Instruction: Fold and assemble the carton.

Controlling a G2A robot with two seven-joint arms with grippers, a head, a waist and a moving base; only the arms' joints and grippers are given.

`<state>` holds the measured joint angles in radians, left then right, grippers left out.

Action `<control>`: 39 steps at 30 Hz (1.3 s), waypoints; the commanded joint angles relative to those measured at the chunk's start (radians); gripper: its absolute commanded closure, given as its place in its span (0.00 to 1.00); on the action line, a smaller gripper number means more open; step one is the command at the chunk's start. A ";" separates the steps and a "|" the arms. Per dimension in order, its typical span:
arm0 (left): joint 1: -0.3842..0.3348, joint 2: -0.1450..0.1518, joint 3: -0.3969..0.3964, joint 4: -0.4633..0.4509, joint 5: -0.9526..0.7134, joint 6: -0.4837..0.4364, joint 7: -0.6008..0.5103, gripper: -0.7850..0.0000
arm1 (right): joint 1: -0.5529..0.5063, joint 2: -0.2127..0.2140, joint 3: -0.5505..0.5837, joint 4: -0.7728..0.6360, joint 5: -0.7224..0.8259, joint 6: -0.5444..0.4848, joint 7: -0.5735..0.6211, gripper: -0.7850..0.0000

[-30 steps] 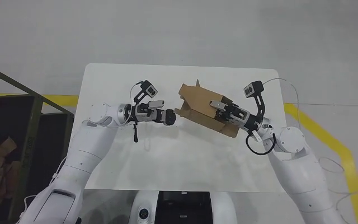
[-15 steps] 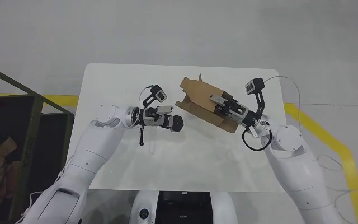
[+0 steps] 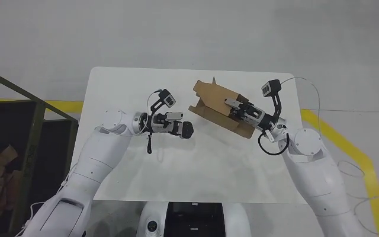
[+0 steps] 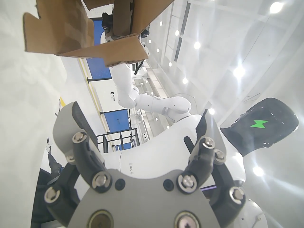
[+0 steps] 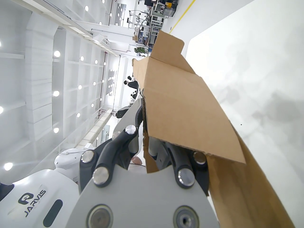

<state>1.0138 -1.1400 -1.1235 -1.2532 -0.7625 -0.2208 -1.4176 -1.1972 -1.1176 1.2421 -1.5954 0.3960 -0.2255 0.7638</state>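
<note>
A brown cardboard carton (image 3: 218, 109) is held off the white table (image 3: 118, 89) at the right of centre, tilted, its end flaps hanging open. My right gripper (image 3: 235, 112) is shut on one carton wall, one finger (image 5: 129, 124) outside and the other inside the carton (image 5: 180, 110). My left gripper (image 3: 188, 130) stands open a short way to the left of the carton, touching nothing. In the left wrist view its two fingers (image 4: 78, 119) are spread apart with the carton's open end (image 4: 78, 22) farther off.
A dark green metal frame (image 3: 35, 130) stands left of the table. A yellow floor line (image 3: 337, 136) runs past the right side. The near half of the table is bare.
The left gripper barely moved and stayed near the carton's left end. The right gripper shifted the carton slightly to the far side and right.
</note>
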 commanded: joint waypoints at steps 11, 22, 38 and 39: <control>-0.021 0.008 0.018 0.034 0.084 0.055 -0.076 0.00 | 0.008 -0.002 -0.014 0.022 -0.017 0.014 0.021 1.00; -0.064 -0.004 0.142 0.041 0.031 -0.009 -0.118 0.00 | 0.004 -0.013 -0.046 0.045 0.019 0.004 -0.012 1.00; -0.142 0.010 0.260 0.090 0.085 -0.081 -0.101 1.00 | -0.002 -0.017 -0.031 0.019 0.043 0.015 -0.026 1.00; -0.143 0.009 0.264 0.093 0.097 -0.093 -0.089 1.00 | -0.004 -0.017 -0.029 0.016 0.046 0.018 -0.028 1.00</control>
<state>0.8721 -1.1302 -0.8636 -1.1630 -0.6815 -0.3030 -1.5176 -1.1994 -1.1344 1.2113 -1.5767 0.4400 -0.2098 0.7371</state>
